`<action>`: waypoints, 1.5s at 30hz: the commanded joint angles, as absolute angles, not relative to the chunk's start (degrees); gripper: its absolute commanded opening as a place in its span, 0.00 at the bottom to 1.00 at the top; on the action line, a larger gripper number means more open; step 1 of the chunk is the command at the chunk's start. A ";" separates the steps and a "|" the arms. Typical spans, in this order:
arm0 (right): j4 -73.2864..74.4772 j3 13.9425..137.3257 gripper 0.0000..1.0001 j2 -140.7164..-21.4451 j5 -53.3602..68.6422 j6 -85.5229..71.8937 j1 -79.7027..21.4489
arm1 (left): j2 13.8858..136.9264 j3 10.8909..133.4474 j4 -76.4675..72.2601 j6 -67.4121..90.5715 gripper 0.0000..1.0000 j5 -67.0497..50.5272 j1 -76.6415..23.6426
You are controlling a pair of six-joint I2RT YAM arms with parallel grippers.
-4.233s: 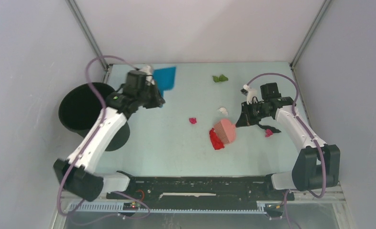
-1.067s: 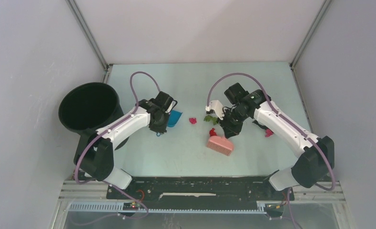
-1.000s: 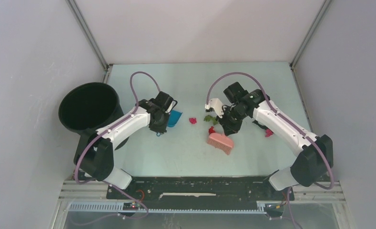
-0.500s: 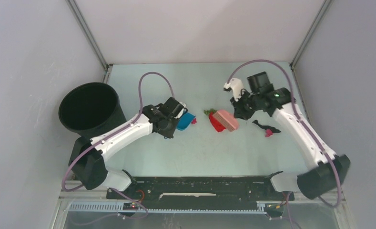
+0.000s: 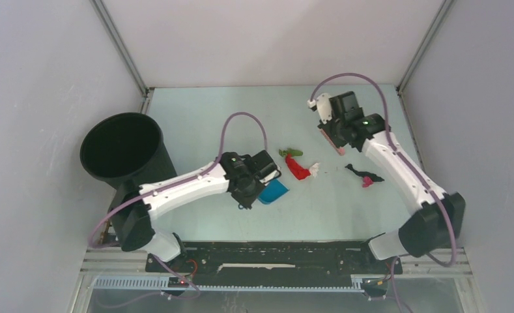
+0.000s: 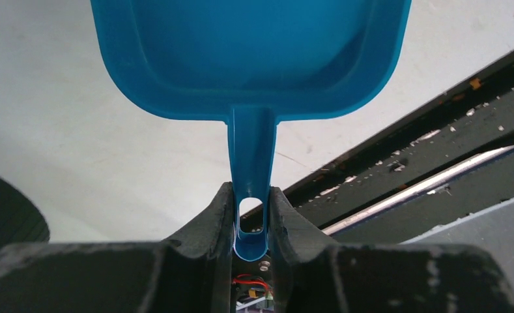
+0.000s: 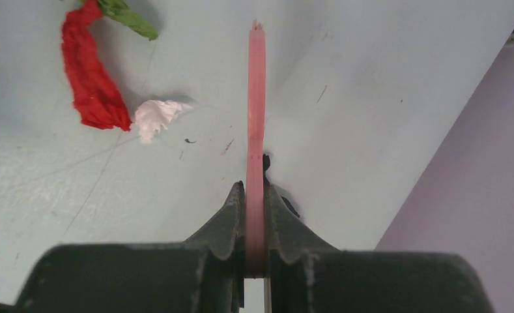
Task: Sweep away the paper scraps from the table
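Scraps (image 5: 296, 169): A crumpled red strip, a green bit at its far end and a white wad against its right side lay bunched near mid-table.
Stray scraps (image 5: 365, 176): A black twist and a magenta crumb lay well apart to the right, just beside the right forearm.
Table (image 5: 241, 117): Pale mint and lightly scuffed, with a black rail (image 5: 273, 254) along its near edge.
Right arm: It rose from its base and bent at the elbow, the wrist reaching over the far right of the table and tipped towards the centre.
Right gripper (image 7: 255, 215): Its fingers were clamped on the pink brush (image 7: 256, 117), seen edge-on, with the red, green and white scraps off to its left and not touching it.
Left arm: It stretched low from the left base towards the centre, its cable looping above.
Left gripper (image 6: 251, 215): Its fingers pinched the handle of the blue dustpan (image 6: 251, 52), which sat near the red strip on its near-left side, apart from it.
Bin (image 5: 120, 147): Black and round, it stood at the table's left edge.
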State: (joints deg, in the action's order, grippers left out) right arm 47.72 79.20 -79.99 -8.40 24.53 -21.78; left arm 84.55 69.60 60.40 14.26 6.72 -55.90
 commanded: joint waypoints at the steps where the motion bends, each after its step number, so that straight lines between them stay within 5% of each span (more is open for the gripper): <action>1: 42.74 79.28 0.00 -83.74 -16.26 21.26 -23.88 | 89.29 72.16 59.55 15.43 0.00 1.28 -58.21; 26: 52.51 78.10 0.00 -82.68 31.53 9.14 -24.20 | 105.64 81.76 53.69 14.97 0.00 2.92 -59.83; 38: 56.17 89.22 0.00 -82.19 22.27 12.25 -18.75 | 92.15 67.58 49.23 22.27 0.00 7.56 -59.79; 45: 50.35 95.90 0.00 -90.29 3.30 17.37 -24.01 | 86.49 62.29 51.71 28.84 0.00 6.84 -59.70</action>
